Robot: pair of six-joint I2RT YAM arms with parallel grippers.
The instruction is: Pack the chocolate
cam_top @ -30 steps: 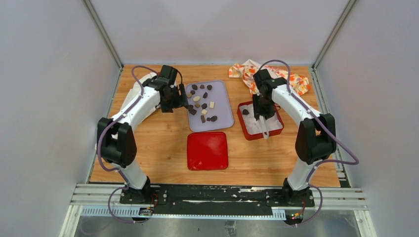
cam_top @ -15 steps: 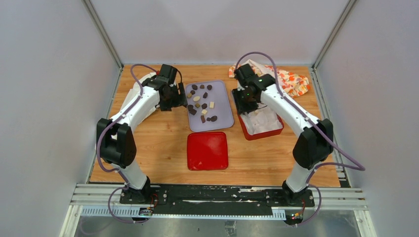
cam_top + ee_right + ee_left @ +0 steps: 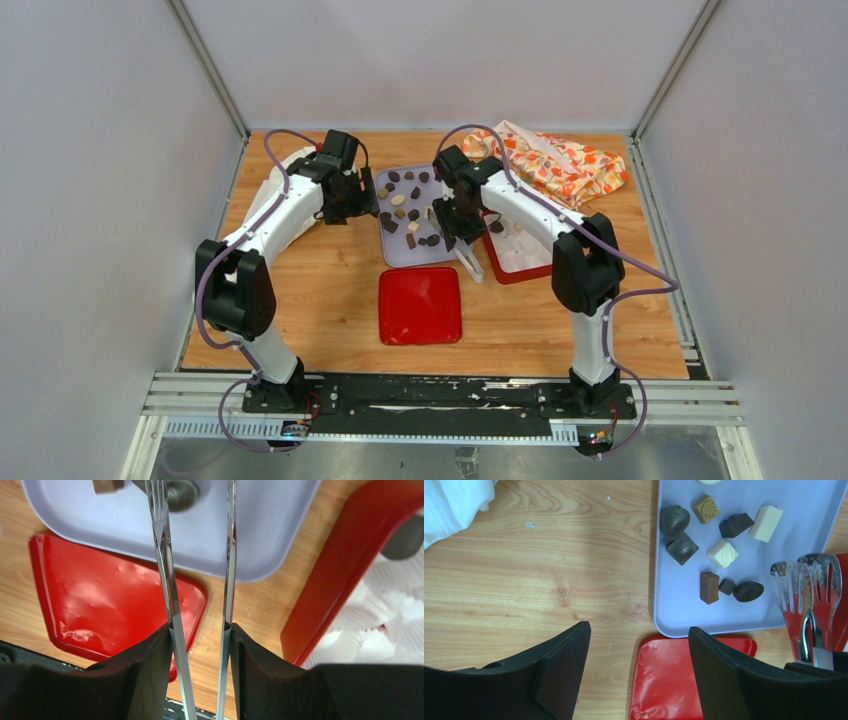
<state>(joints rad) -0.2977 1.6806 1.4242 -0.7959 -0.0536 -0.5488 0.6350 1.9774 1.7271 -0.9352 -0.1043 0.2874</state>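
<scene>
Right gripper [image 3: 200, 635]: clamped on the metal tongs [image 3: 164, 560]; I see their blades standing apart over the near right corner of the lavender tray [image 3: 260, 535].
Left gripper [image 3: 639, 628]: jaws wide apart with nothing between them, over bare wood just left of the tray.
Chocolate [image 3: 683, 547]: I see most pieces loose on the tray; one dark piece lies in the red box [image 3: 345, 565] right of the tray.
Red lid [image 3: 669, 680]: flat, just on the near side of the tray.
</scene>
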